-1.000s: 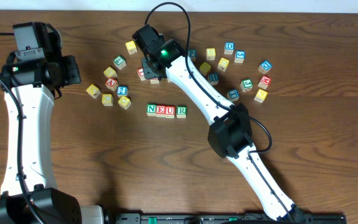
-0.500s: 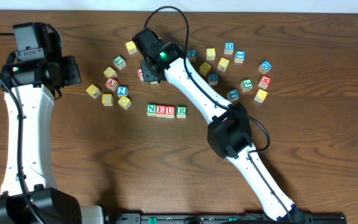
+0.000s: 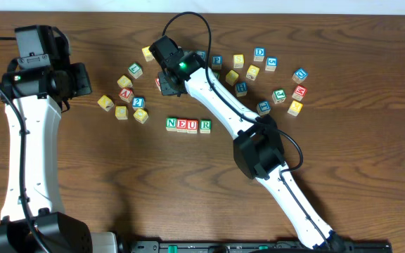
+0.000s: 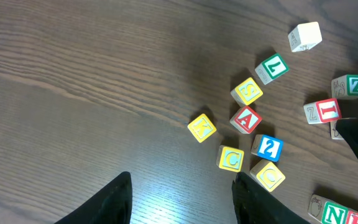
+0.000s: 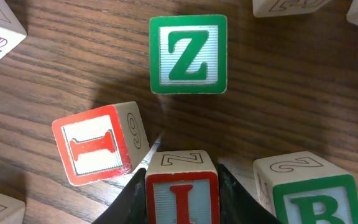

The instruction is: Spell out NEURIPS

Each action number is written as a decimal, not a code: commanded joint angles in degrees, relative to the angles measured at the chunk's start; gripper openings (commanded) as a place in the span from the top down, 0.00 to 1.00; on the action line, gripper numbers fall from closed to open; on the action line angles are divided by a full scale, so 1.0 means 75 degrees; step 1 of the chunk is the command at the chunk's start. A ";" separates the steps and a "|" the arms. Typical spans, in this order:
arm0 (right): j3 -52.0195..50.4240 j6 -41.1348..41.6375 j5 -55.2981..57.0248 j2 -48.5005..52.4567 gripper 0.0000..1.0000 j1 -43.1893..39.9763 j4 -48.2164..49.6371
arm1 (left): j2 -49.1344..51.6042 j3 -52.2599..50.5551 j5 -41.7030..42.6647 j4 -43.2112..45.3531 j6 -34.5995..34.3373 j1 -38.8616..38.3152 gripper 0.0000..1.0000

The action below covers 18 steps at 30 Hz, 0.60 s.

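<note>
Four cubes reading N, E, U, R (image 3: 188, 126) stand in a row at mid-table. Behind the row, my right gripper (image 3: 169, 81) is down among loose cubes. In the right wrist view its fingers press both sides of a red-bordered cube (image 5: 182, 190) showing a red I-like letter, cut off at the frame's bottom edge. A second red I cube (image 5: 98, 146) lies tilted just to the left, apart from the fingers. My left gripper (image 4: 181, 199) hangs open over bare wood, near a yellow cube (image 4: 248, 91).
A green Z cube (image 5: 188, 55) sits ahead of the right gripper and a green B cube (image 5: 306, 193) close on its right. A cluster of yellow, red and blue cubes (image 3: 126, 98) lies left of the row. More cubes (image 3: 276, 77) are scattered at the back right.
The right gripper has moved down slightly, and its fingers have closed in on the red-bordered cube. The left arm has not moved.
</note>
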 commanded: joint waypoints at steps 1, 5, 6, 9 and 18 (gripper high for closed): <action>0.0061 -0.0157 0.0006 0.0006 0.79 -0.0006 -0.0015 | -0.0131 0.0073 -0.0009 -0.0029 -0.0041 0.0012 0.49; 0.0096 -0.0157 -0.0020 -0.0131 0.83 -0.0032 -0.0085 | -0.0131 0.0073 -0.0009 -0.0029 -0.0041 0.0012 0.49; 0.0105 -0.0157 -0.0017 -0.0210 0.84 -0.0041 -0.0108 | -0.0131 0.0073 -0.0009 -0.0029 -0.0041 0.0012 0.49; 0.0114 -0.0160 -0.0020 -0.0554 0.85 -0.0064 -0.0192 | -0.0131 0.0073 -0.0009 -0.0029 -0.0041 0.0012 0.45; 0.0114 -0.0274 -0.0017 -0.2334 0.92 -0.0187 -0.1145 | -0.0131 0.0073 -0.0009 -0.0029 -0.0041 0.0012 0.45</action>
